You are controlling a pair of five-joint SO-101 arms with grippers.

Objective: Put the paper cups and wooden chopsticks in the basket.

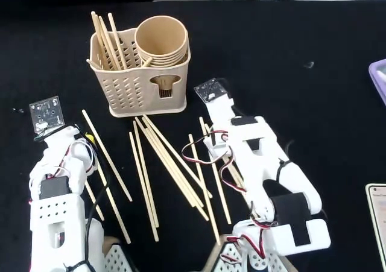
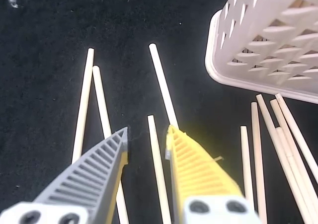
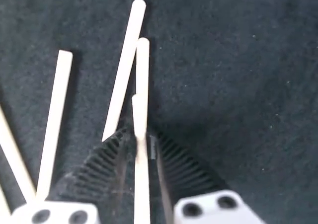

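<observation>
Low over the black table (image 1: 301, 103): right gripper (image 3: 140, 138) clenched on a pale wooden chopstick (image 3: 142, 70), near end cut off; left gripper (image 2: 147, 130) spread astride another loose chopstick (image 2: 155, 154). Stacked tan paper cups (image 1: 161, 38) in beige slotted basket (image 1: 142, 91).

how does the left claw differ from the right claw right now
The left claw is open, straddling a chopstick lying on the table; the right claw is shut on a chopstick. The left claw has one grey and one yellow finger; the right claw's fingers are both dark. Both sit low over the black table among loose chopsticks.
</observation>
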